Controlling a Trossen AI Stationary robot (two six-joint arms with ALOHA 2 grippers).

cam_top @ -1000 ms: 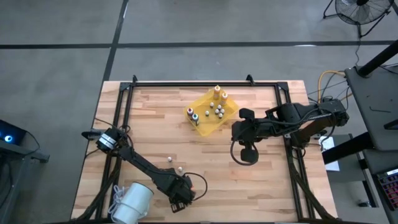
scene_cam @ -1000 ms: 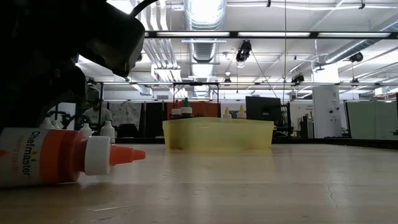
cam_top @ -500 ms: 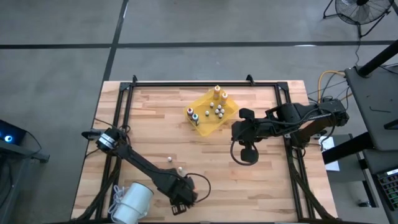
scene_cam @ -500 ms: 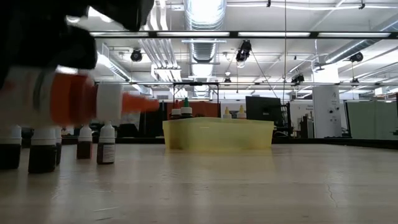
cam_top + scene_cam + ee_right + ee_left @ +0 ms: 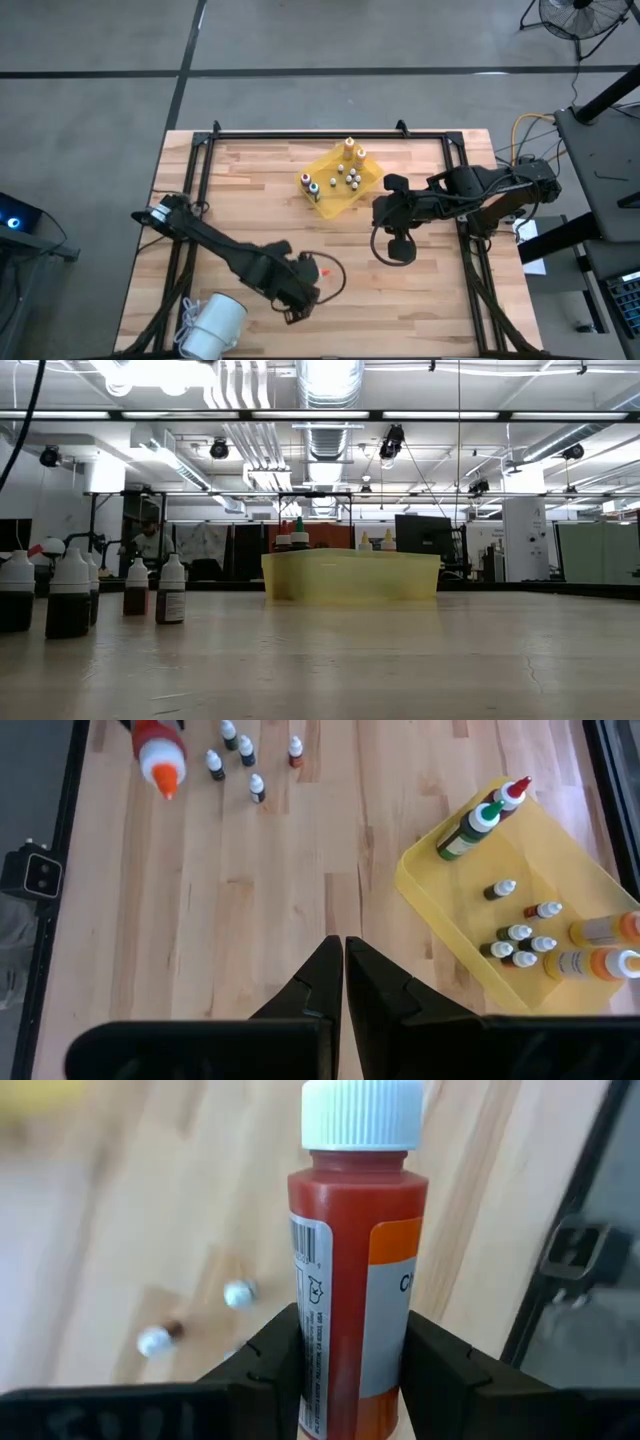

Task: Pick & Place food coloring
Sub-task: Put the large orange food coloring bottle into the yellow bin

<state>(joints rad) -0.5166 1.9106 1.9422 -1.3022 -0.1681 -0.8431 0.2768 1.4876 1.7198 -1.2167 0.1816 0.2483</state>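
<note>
Orange-capped bottle [image 5: 355, 1270] is up off the wood, pinched between the left gripper's [image 5: 297, 290] fingers [image 5: 258, 1365] near the table's [image 5: 430, 290] front edge. Right gripper [image 5: 343, 982] hangs beside the yellow tray [image 5: 330, 205] with fingers pressed together, holding nothing. Small bottles [image 5: 238, 758] stand on the boards, more in the tray.

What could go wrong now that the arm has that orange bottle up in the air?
The left gripper holds the orange bottle only by its lower body, so it might slip or swing loose. The small bottles stand close together on the table near the lifted one, so a low pass could knock them over. The yellow tray already holds several bottles, so setting this one down could topple them.
</note>
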